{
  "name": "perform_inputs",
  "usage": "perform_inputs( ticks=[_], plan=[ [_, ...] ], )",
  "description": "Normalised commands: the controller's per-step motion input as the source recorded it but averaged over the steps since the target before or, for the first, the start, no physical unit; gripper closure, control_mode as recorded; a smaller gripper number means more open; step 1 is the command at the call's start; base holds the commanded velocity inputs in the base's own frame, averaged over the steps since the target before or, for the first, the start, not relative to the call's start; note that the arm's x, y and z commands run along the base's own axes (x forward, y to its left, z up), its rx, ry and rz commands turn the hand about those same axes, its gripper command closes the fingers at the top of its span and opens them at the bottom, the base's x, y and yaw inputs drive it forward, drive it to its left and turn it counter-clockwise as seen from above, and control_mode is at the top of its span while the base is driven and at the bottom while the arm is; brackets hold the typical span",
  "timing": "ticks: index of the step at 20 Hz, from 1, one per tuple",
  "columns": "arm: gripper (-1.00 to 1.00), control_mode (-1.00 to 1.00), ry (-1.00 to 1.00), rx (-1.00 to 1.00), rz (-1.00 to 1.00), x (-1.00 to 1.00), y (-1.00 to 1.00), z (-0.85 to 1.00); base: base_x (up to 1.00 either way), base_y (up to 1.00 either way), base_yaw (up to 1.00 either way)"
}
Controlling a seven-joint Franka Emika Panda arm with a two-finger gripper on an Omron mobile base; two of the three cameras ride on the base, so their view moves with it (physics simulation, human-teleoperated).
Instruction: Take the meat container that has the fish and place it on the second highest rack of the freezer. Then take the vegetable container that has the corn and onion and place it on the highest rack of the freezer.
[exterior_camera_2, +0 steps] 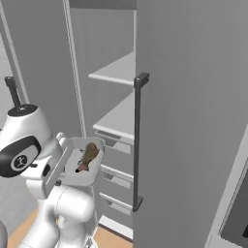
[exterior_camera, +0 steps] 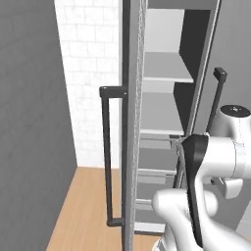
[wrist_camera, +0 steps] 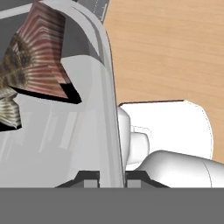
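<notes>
My gripper (wrist_camera: 111, 178) is shut on the rim of a pale grey meat container (exterior_camera_2: 79, 170), its fingertips (wrist_camera: 89, 178) pinching the thin wall from both sides. The container is held roughly level with its open side up, just left of the open freezer (exterior_camera_2: 104, 43) at drawer height. The fish (exterior_camera_2: 88, 153), a mottled olive-brown lump with a reddish fin (wrist_camera: 41, 52), lies inside the tray. The highest rack (exterior_camera_2: 116, 70) and the second highest rack (exterior_camera_2: 120, 119) are bare pale boards, above and to the right of the tray. The corn and onion container is out of view.
Both freezer doors stand open: one edge-on (exterior_camera: 130, 122) with a dark bar handle (exterior_camera: 105, 157), the other (exterior_camera_2: 193, 121) with its handle (exterior_camera_2: 137, 140) close to the tray's right. Grey drawers (exterior_camera_2: 115, 175) sit below the racks. Wooden floor (exterior_camera: 88, 211) lies beneath.
</notes>
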Motion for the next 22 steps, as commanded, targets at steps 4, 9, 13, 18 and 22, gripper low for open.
perform_inputs(
  ticks=[4, 9, 13, 18, 22],
  plan=[
    [1.00, 1.00, 0.00, 0.00, 0.00, 0.00, 0.00, 0.00, -0.01, -0.72, -0.05],
    [1.00, 1.00, 0.00, 0.00, 0.00, 0.00, 0.00, 0.00, 0.26, -0.35, -0.03],
    [1.00, 1.00, 0.00, 0.00, 0.00, 0.00, 0.00, 0.00, 0.70, 0.00, 0.03],
    [1.00, 1.00, 0.00, 0.00, 0.00, 0.00, 0.00, 0.00, 0.58, 0.04, 0.02],
    [1.00, 1.00, 0.00, 0.00, 0.00, 0.00, 0.00, 0.00, 0.05, 0.42, -0.02]
  ],
)
